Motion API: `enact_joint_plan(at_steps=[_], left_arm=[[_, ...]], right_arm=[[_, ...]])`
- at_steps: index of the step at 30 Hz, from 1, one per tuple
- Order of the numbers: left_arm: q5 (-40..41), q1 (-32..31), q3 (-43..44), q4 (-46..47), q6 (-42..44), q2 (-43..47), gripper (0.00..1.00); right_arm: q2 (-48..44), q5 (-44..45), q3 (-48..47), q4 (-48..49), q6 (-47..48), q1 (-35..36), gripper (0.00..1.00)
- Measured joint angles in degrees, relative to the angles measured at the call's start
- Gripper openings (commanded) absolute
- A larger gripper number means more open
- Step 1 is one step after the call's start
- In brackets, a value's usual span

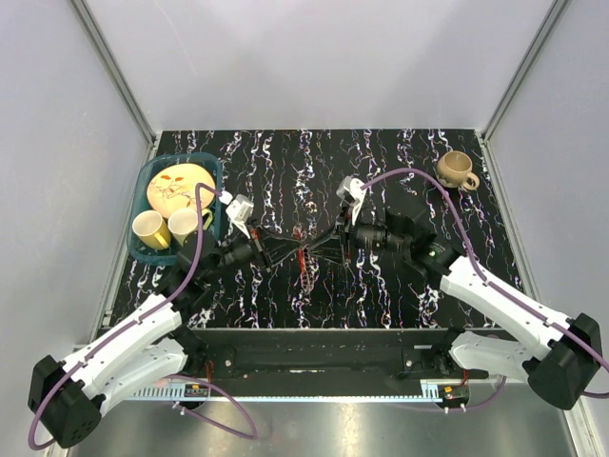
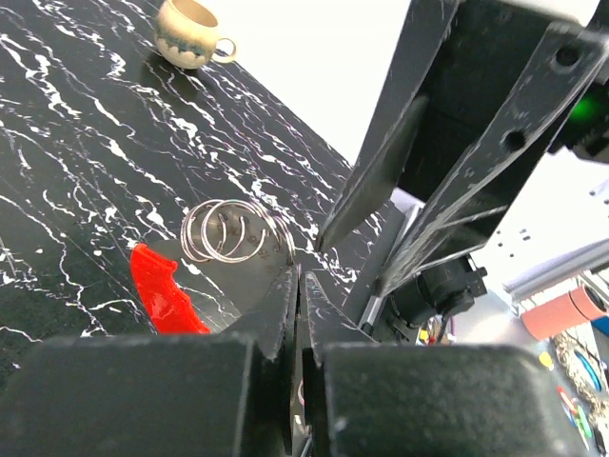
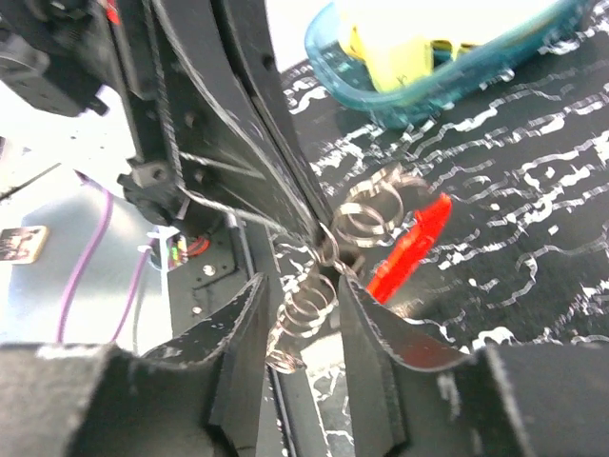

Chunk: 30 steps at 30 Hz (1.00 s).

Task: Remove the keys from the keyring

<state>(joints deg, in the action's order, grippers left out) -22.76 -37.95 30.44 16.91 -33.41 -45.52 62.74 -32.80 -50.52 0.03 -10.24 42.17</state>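
The keyring [image 2: 231, 231], several thin silvery loops, hangs high above the black table between both grippers. A bright red curved piece [image 2: 164, 295] is joined to it and also shows in the right wrist view [image 3: 409, 252] and the top view [image 1: 301, 259]. My left gripper [image 2: 298, 276] is shut, pinching the ring's wire at its tips. My right gripper [image 3: 304, 295] is open, with a coil of the loops [image 3: 314, 295] between its fingers. Both grippers meet tip to tip at the table's middle [image 1: 306, 248]. No flat key blade shows clearly.
A teal basket [image 1: 143, 249] at the left holds a yellow plate [image 1: 179, 186] and two yellow cups [image 1: 147, 228]. A brown mug [image 1: 457, 169] stands at the back right and shows in the left wrist view [image 2: 188, 33]. Purple cables run along both arms.
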Motion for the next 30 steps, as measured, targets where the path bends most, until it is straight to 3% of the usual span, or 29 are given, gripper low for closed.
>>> enact_joint_plan(at_steps=[10, 17, 30], left_arm=[[-7.54, 0.00, 1.57, -0.72, 3.67, 0.48, 0.00], [-9.66, 0.00, 1.77, -0.50, 4.13, 1.31, 0.00], [-10.49, 0.00, 1.84, -0.07, 3.80, 1.33, 0.00]], right_arm=[[1.22, -14.69, -2.73, 0.90, -0.44, -5.57, 0.43], [3.80, -24.04, -2.56, 8.59, -3.89, -7.63, 0.39], [7.87, -29.83, 0.70, 21.75, -14.10, -7.63, 0.37]])
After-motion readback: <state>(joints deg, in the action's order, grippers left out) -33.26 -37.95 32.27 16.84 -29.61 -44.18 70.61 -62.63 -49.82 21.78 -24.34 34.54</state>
